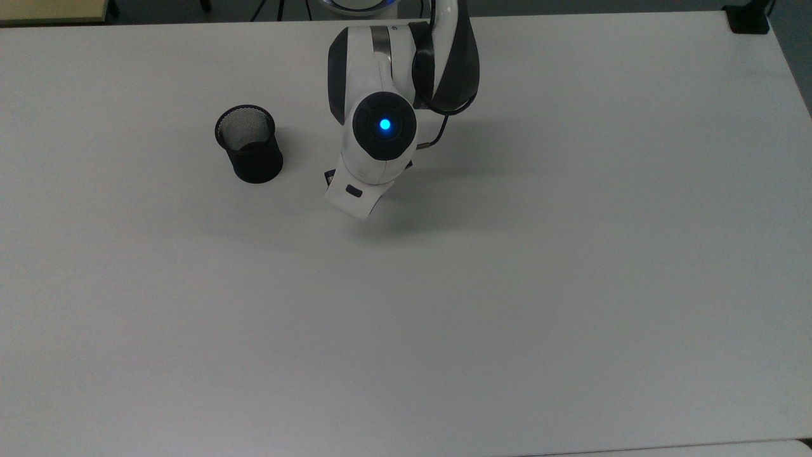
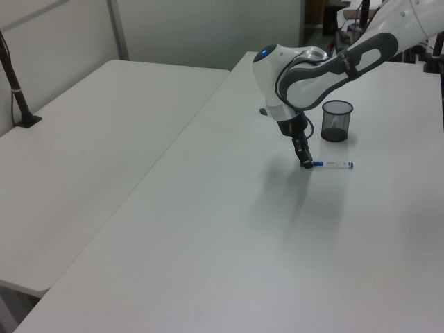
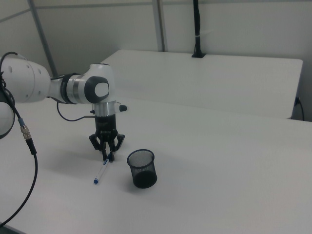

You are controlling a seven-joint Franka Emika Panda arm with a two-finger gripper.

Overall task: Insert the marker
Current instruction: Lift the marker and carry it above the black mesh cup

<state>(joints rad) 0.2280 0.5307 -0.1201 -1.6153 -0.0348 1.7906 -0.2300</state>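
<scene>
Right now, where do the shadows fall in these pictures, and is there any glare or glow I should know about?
Top view: the arm casts a soft shadow on the table towards the top view's right, and its blue light glows brightly. Left view: a faint shadow lies below the gripper near the marker. Right view: the mesh cup has barely any shadow; lighting is even.

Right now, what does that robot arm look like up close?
The arm is glossy white with dark grey joint bands. A round dark cap bears a glowing blue light. A thin black cable loops beside it. Its tool is small and black, with two slim fingers.
</scene>
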